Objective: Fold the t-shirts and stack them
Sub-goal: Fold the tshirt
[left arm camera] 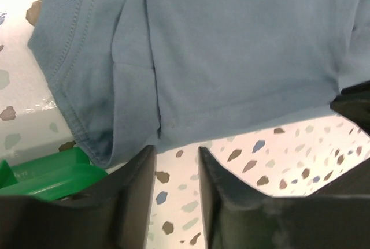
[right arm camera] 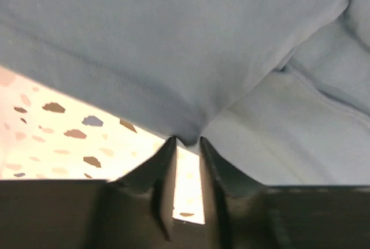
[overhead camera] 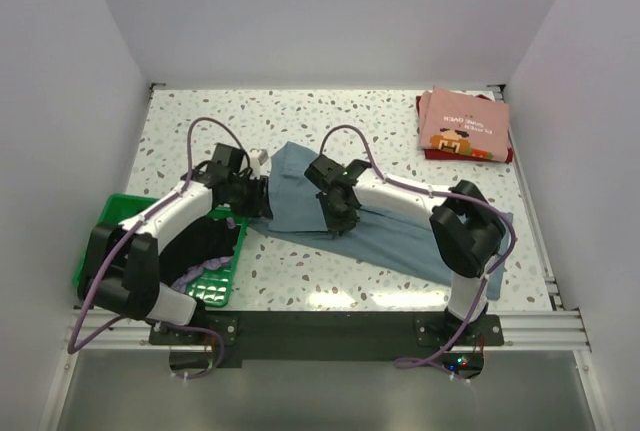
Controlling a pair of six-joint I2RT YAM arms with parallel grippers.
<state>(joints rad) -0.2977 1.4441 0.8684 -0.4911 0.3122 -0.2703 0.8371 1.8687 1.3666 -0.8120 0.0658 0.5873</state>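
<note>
Grey-blue t-shirt: matt, soft knit cloth, stitched hems. Table: smooth, speckled stone-look top, slight sheen. Basket: glossy green plastic. Left gripper fingers: matt black plastic.

Basket L, spread shirt ctr, folded stack far R.

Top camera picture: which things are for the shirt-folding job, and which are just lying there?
For the job:
grey-blue t-shirt, spread mid-table, under the right tool
pink t-shirt, lying on the dark red t-shirt, far right corner
black t-shirt and lavender t-shirt, in the basket

Just there:
green basket, only holding shirts
speckled table
</note>
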